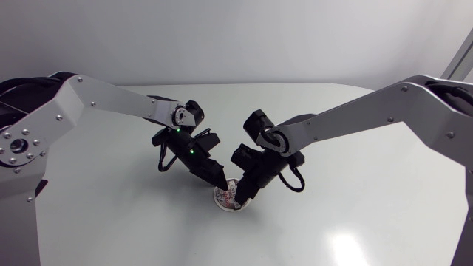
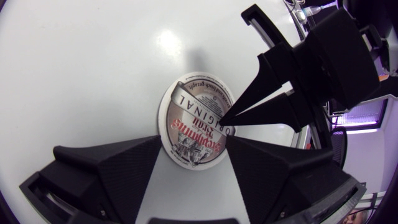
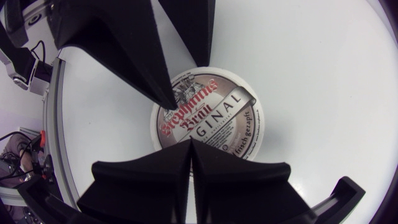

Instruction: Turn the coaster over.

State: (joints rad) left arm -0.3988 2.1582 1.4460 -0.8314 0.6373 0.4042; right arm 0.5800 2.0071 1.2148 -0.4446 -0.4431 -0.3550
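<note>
You're pinning the coaster [image 1: 223,198] at 3 o'clock, right gripper [image 3: 190,142] closed; open left gripper [image 2: 194,142] is needing a rim pinch

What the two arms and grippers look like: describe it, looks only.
The left arm and right arm have angular silver-grey links with screw heads, black joints and looped black cables near the wrists; green lights glow on the left one. The left gripper and right gripper are matte black, with broad wedge fingers.
</note>
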